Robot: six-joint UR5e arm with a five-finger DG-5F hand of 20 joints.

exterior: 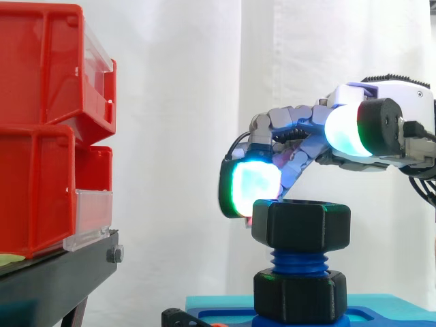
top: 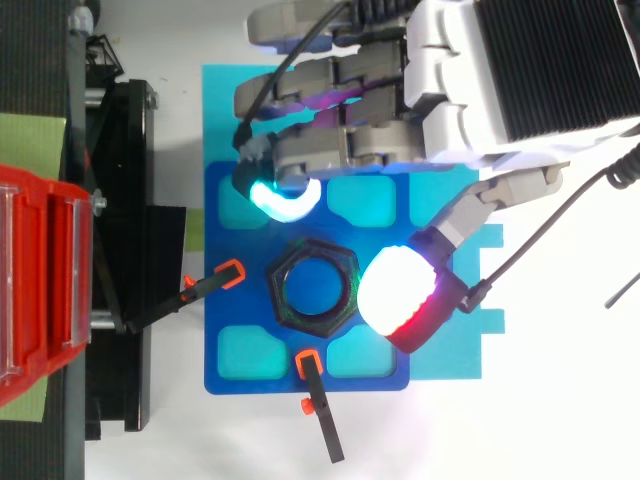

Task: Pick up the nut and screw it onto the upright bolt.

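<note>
Item: black hex nut (exterior: 301, 225), seated atop the upright blue bolt (exterior: 298, 261), with bare thread showing beneath it. Hand (exterior: 300, 121) arched over the nut; whether it grips, I cannot tell. Step, as judged: screwing on. Next move probably calls for a firm hold and turns down the thread.

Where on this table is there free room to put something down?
Free: the tabletop right of the blue plate, below the hand in the top view, and the strip under the plate left of the lower clamp. Crowded: around the nut, hemmed by hand, that clamp and the left clamp.
</note>
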